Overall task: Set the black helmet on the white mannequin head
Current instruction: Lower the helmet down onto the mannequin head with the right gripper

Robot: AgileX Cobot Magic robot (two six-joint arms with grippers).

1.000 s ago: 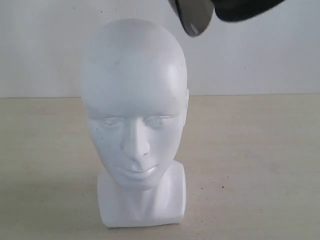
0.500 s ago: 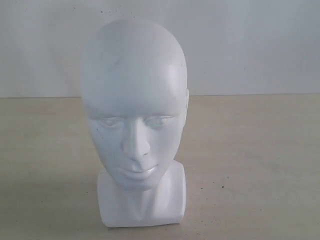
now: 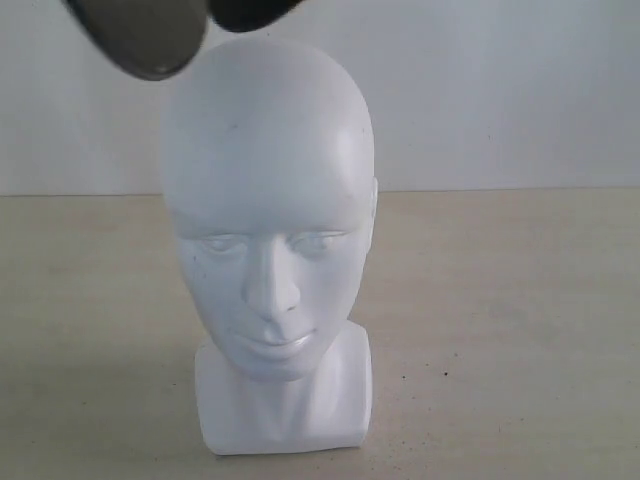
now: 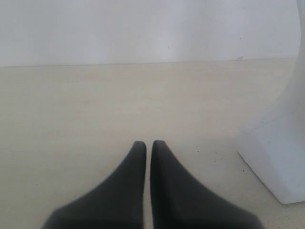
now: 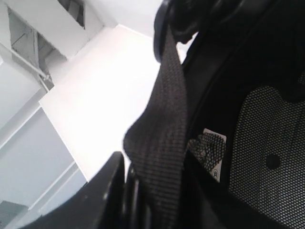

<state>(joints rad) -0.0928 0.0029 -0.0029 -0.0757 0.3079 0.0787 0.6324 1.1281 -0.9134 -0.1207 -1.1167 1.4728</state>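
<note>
Just one black helmet (image 3: 148,38), hanging upper-left of one white mannequin head (image 3: 268,200).

The glossy white head (image 3: 268,200) is seen upright at frame centre, face forward, on its squarish base (image 3: 285,410). The black helmet (image 3: 245,10) is cut off at the upper left edge, its smoky visor (image 3: 140,38) just beside the crown.
</note>
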